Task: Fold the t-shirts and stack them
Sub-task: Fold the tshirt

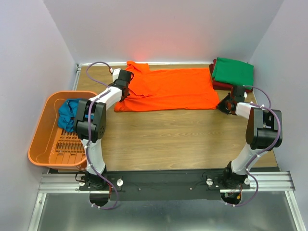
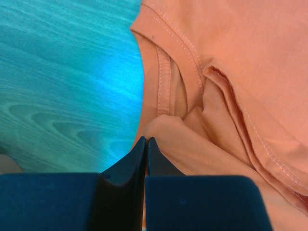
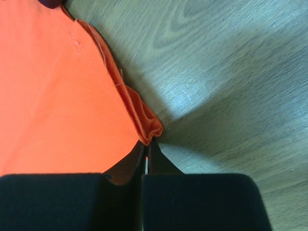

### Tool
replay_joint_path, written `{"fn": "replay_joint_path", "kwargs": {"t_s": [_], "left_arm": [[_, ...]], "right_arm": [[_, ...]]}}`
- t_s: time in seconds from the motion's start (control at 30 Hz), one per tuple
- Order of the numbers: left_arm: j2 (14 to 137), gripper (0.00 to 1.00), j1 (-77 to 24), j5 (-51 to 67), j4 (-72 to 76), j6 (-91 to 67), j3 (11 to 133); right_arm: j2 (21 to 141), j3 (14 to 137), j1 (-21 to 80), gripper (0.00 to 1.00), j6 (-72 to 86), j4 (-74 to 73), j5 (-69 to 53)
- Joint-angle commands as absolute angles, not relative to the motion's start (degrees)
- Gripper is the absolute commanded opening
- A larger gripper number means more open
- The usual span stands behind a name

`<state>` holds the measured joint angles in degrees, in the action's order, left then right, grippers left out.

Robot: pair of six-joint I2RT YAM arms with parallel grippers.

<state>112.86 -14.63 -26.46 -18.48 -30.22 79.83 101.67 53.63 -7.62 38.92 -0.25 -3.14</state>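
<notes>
Orange t-shirt (image 1: 168, 89) pinched by right pincer (image 3: 147, 143), left pincer (image 2: 146, 139) closed, tips touching it

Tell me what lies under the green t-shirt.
A dark red t-shirt lies under the green t-shirt; only its left and near edges show. The rest, and anything beneath, is covered.
</notes>
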Motion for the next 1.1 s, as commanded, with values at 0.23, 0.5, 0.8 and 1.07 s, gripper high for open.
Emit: {"fn": "replay_joint_path", "kwargs": {"t_s": [0.23, 0.5, 0.8, 1.07], "left_arm": [[110.0, 0.27, -13.5, -21.7, -14.7, -24.2, 82.4], [100.8, 0.82, -13.7, -20.7, -18.6, -29.1, 81.3], [91.8, 0.34, -17.6, -23.3, -17.0, -41.3, 66.3], [94.0, 0.16, -18.2, -25.0, -14.2, -43.6, 62.1]], "right_arm": [[101.7, 54.4, -8.3, 0.06, 37.8, -1.3, -3.0], [101.6, 54.3, -8.3, 0.05, 38.0, -1.2, -4.4], [101.1, 54.0, -8.3, 0.06, 38.4, -1.1, -6.1], [101.0, 53.6, -8.3, 0.06, 38.5, -0.7, -6.9]]}}
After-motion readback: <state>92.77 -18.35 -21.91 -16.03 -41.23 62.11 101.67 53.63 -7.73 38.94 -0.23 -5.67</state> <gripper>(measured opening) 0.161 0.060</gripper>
